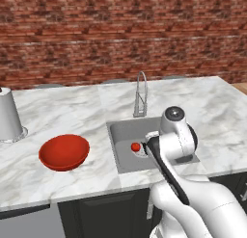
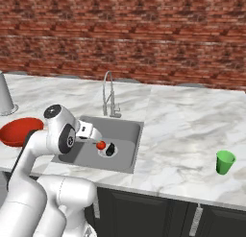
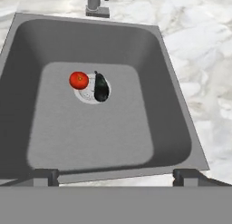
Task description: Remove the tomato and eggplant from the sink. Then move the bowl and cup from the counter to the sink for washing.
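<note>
Sink [image 3: 172, 109]: grey matte square basin, rounded corners, smooth sloped walls, flat floor. Round pale drain [image 3: 88, 94] near the floor's middle. Thin curved metal faucet [image 1: 140, 93] stands on the rim at 12 o'clock of the basin.

Tomato [image 3: 79, 80]: small glossy red ball, sits on the drain's 10 o'clock edge. Eggplant [image 3: 101, 87]: small black-purple oblong, shiny, lies across the drain at 3 o'clock of the tomato, just beside it, maybe touching, can't tell.

Counter [image 2: 182, 121]: white marble, grey veins, over dark cabinets [image 2: 144, 209]. Red brick wall [image 1: 120, 34] behind.

Bowl [image 1: 64, 152]: wide shallow plain red, smooth, on the counter at 9 o'clock of the sink, apart from its rim. Cup [image 2: 225, 162]: small green, tapered, upright, on the counter well off at 3 o'clock of the sink, near the front edge. Grey cylinder-like vessel [image 1: 9, 115] at far 9 o'clock on the counter, behind the bowl.

Gripper [image 3: 115, 177]: jaws spread wide, nothing between them, touching nothing. Hand view has the fingertips [image 3: 45, 177] above the sink's near rim, looking down into the basin. In the right base view the hand hangs over the basin's left part, above the tomato.

Room: basin floor bare around the drain on all sides; counter between sink and cup is bare.
</note>
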Controlling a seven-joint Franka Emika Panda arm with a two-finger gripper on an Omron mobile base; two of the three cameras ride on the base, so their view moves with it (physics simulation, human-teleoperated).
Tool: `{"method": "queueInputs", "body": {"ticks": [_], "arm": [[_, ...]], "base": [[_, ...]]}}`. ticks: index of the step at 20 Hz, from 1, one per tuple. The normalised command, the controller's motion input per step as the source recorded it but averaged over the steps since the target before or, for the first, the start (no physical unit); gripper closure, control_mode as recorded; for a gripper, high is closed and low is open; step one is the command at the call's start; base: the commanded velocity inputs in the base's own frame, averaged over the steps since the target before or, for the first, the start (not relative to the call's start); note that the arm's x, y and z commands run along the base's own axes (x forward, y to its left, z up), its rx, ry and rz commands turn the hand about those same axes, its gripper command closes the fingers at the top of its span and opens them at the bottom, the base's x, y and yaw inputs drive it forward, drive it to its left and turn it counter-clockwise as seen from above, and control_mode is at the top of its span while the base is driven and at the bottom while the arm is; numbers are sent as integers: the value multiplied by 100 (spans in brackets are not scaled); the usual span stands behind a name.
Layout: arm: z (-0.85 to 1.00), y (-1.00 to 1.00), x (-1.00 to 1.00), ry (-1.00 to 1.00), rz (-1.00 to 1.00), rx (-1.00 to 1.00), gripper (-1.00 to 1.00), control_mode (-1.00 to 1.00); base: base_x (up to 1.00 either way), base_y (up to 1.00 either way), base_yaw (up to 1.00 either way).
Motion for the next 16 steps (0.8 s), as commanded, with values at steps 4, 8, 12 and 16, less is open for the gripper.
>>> {"method": "queueInputs", "body": {"ticks": [4, 8, 12, 16], "arm": [[-21, 0, 5, -4, 11, 6, -100, -100], [-17, -4, 13, 0, 6, 4, -100, -100], [-15, -6, 15, 0, 1, 6, -100, -100], [-16, -6, 15, 0, 1, 5, -100, -100]], "base": [[0, 0, 0], [0, 0, 0], [0, 0, 0], [0, 0, 0]]}}
